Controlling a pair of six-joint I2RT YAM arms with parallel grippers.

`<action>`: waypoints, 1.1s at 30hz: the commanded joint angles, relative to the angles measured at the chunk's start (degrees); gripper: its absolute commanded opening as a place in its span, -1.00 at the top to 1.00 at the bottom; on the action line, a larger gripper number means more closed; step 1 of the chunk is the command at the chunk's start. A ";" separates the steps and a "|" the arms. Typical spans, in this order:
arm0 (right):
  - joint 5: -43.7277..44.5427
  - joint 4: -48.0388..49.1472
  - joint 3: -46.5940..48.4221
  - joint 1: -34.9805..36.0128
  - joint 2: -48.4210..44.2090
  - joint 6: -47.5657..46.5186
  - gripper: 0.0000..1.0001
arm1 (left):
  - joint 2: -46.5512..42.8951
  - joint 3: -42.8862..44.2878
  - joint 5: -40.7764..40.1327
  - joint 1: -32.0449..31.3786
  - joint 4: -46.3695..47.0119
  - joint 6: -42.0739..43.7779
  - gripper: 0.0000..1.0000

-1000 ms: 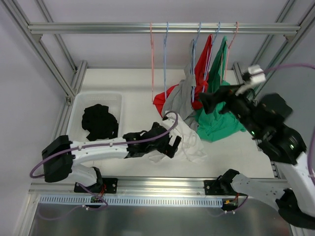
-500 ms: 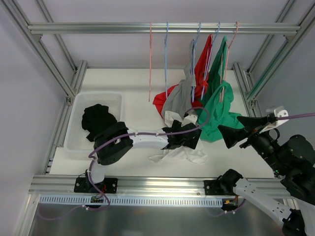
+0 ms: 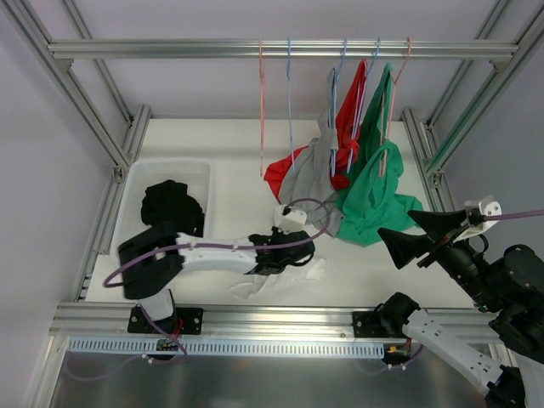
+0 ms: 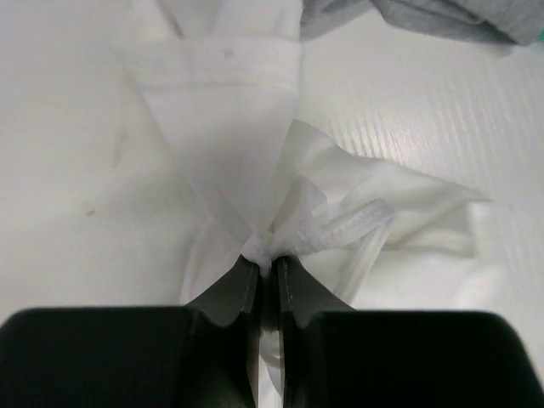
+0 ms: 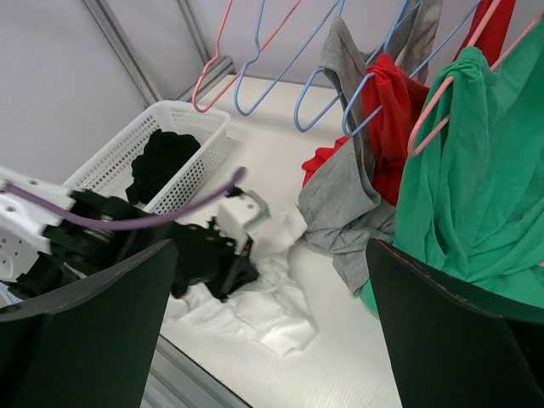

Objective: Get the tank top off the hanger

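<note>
The white tank top [image 3: 285, 274] lies crumpled on the table, off any hanger. My left gripper [image 3: 293, 253] is low over it and shut on a bunched fold; in the left wrist view the jaws [image 4: 266, 263] pinch the white tank top [image 4: 246, 110] at their tips. My right gripper [image 3: 422, 234] hovers open at the right, apart from the clothes, holding nothing. In the right wrist view the right gripper [image 5: 270, 255] looks down on the white tank top [image 5: 276, 310] and the left gripper [image 5: 229, 272]. An empty pink hanger [image 3: 261, 102] and an empty blue hanger [image 3: 287, 102] hang on the rail.
Grey [image 3: 310, 174], red [image 3: 350, 110] and green [image 3: 378, 200] garments hang from hangers at the back right, their hems reaching the table. A white basket [image 3: 136, 200] holding a black garment [image 3: 172, 208] stands at the left. Aluminium frame posts [image 3: 127, 149] border the table.
My left gripper has closed on the white tank top and dragged it left, toward the near edge. The right arm pulled back from the hanging clothes to the right and now holds still.
</note>
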 commanded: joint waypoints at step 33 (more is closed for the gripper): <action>-7.11 6.53 -0.61 0.00 3.13 1.38 -0.99 | -34.75 2.97 17.22 61.23 -26.06 1.03 1.00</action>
